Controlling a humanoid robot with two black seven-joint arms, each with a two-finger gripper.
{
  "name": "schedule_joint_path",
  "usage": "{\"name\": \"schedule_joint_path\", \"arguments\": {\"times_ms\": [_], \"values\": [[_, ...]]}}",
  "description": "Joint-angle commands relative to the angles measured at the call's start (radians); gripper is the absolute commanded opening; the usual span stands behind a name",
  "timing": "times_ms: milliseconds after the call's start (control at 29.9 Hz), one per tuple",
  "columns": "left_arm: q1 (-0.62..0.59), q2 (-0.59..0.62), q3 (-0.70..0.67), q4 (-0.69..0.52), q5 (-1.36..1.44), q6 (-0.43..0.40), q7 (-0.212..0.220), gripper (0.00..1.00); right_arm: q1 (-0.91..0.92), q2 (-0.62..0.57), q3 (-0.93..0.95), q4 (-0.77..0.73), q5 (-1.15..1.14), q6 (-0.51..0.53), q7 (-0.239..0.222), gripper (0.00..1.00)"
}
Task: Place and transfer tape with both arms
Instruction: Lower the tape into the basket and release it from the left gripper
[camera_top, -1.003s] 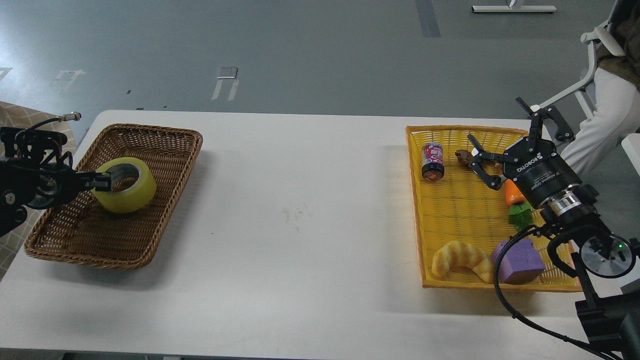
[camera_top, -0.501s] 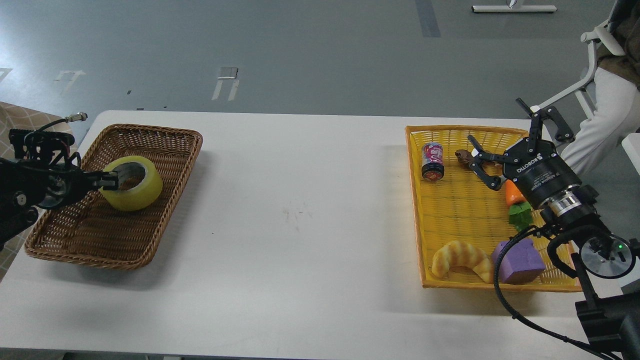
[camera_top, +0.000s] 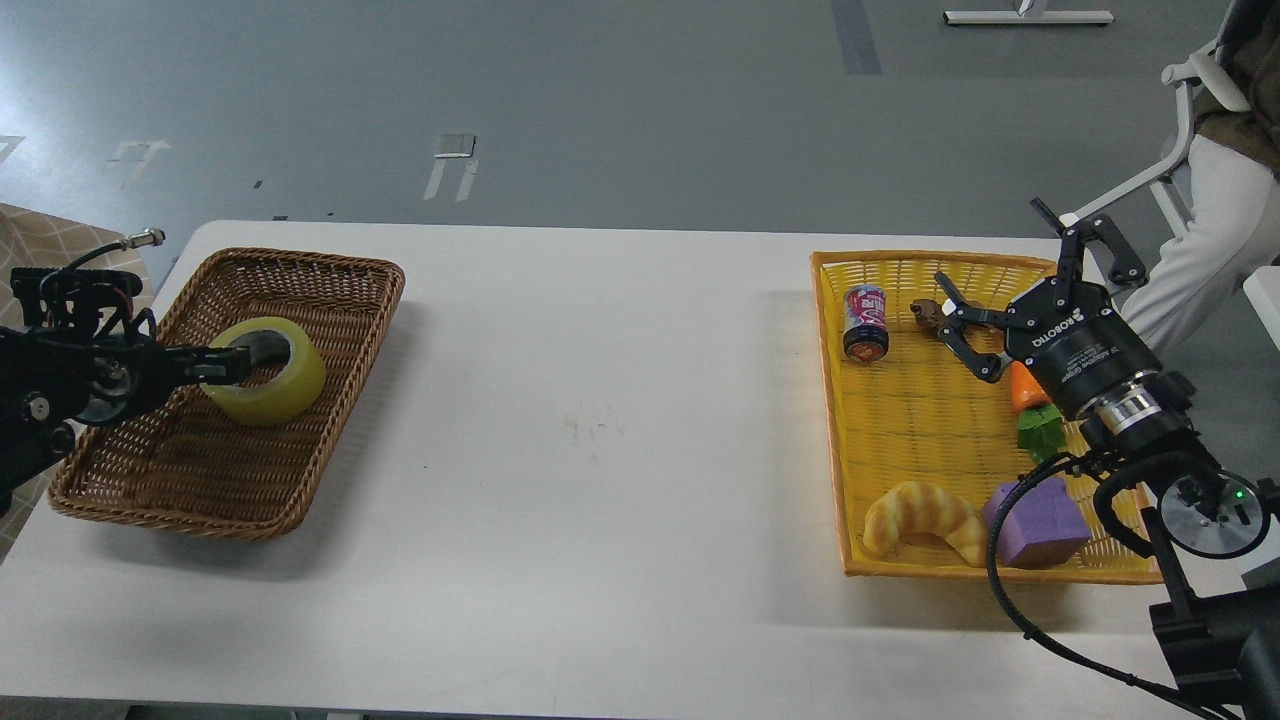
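Observation:
The tape (camera_top: 278, 384), a wide yellow roll with a grey core, is inside the brown wicker basket (camera_top: 300, 480) at the table's left, low over or on the basket floor. My left gripper (camera_top: 232, 364) comes in from the left and is shut on the roll's near wall, with one finger inside the core. My right gripper (camera_top: 975, 320) is open and empty, hovering over the back of the yellow basket (camera_top: 835, 420) at the right, far from the tape.
The yellow basket holds a drink can (camera_top: 866, 322), a small brown object (camera_top: 928, 313), a carrot toy (camera_top: 1025, 385), a croissant toy (camera_top: 920, 515) and a purple block (camera_top: 1040, 520). White table (camera_top: 600, 420) lies between the baskets. A seated person (camera_top: 1220, 200) is at the far right.
My left gripper has hardly moved, and the tape is still in the brown basket, in about the same place. The right arm has not moved.

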Motion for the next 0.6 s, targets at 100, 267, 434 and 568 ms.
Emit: {"name": "schedule_joint_path", "arguments": {"times_ms": [100, 267, 434, 568], "values": [[-0.181, 0.031, -0.021, -0.010, -0.231, -0.027, -0.009, 0.93, 0.008, -0.001, 0.003, 0.002, 0.000, 0.000, 0.000, 1.00], [-0.304, 0.070, -0.023, -0.055, -0.495, -0.088, -0.054, 0.94, 0.015, -0.002, 0.009, 0.004, 0.000, 0.000, 0.000, 1.00], [-0.375, 0.055, -0.033, -0.061, -0.733, -0.188, -0.079, 0.97, 0.035, -0.010, 0.009, 0.011, 0.000, 0.000, -0.011, 1.00], [-0.380, -0.014, -0.073, -0.062, -0.911, -0.226, -0.078, 0.98, 0.072, -0.012, 0.006, -0.001, -0.002, 0.000, -0.014, 1.00]]}}
